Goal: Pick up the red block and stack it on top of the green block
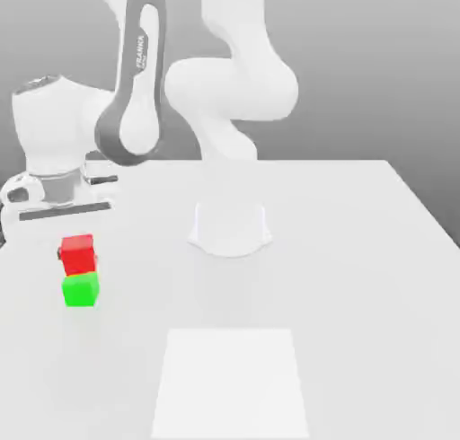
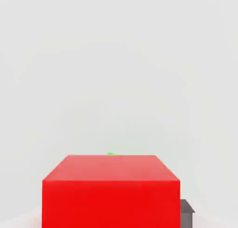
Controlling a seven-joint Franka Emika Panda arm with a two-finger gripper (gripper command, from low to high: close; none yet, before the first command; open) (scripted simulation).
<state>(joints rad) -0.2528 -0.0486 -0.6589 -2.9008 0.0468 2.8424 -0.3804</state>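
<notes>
Exterior view puts the red block (image 1: 77,254) in the left-middle of the frame, directly above the green block (image 1: 81,290); the two touch or nearly touch, and I cannot tell which. The pincer (image 1: 78,250) is clenched on the red block, dark pads just visible at the cube's sides, beneath the white hand (image 1: 56,191). From the hand view the red block (image 2: 110,192) fills the lower middle, with only a sliver of the green block (image 2: 111,154) peeping past its far edge, and one dark fingertip (image 2: 187,212) at lower right.

My judgement of the risks: the red cube looks shifted slightly left of the green one, so letting go off-centre could tip it onto the bench (image 1: 359,277). Releasing before it is seated would drop it with a bounce. Pressing down too hard could skid the green cube sideways.

Count: one red block, one green block, one arm, one pincer
</notes>
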